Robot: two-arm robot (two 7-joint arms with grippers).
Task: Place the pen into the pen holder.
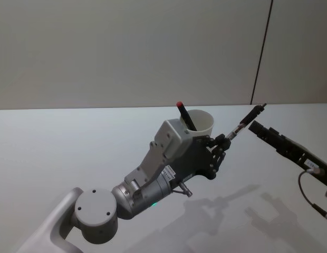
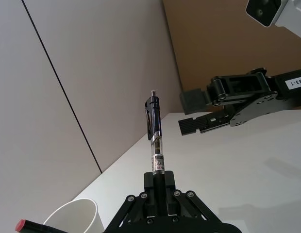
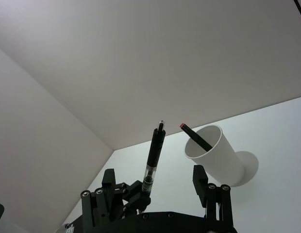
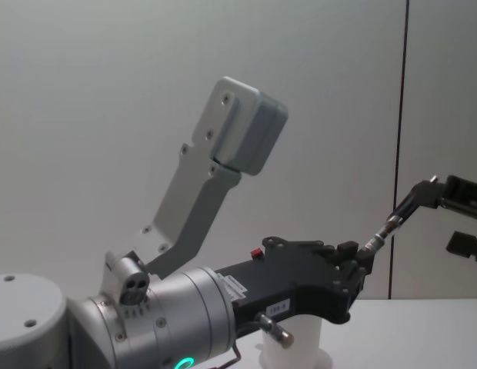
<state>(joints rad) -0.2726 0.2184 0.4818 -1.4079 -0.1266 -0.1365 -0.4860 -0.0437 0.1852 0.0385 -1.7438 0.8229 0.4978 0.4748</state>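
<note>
pen [image 1: 247, 120] clamped in left hand [image 1: 222, 142] | right hand [image 1: 258, 128] open at its tip | pen holder [image 1: 201, 122] just beside

left claw [image 2: 159, 183] grips a clear-barrelled pen [image 2: 154, 130], open right claw [image 2: 193, 113] just beyond.

Before me lies a plain white table [image 1: 58, 153], lit evenly, shadows falling near its front. Behind it stands a pale grey wall [image 1: 126, 52] with one dark vertical seam [image 1: 262, 52].

White pen holder [image 1: 204, 122], black red-tipped pen [image 1: 185, 116] inside, black tools, grey-white table [image 1: 74, 153].
</note>
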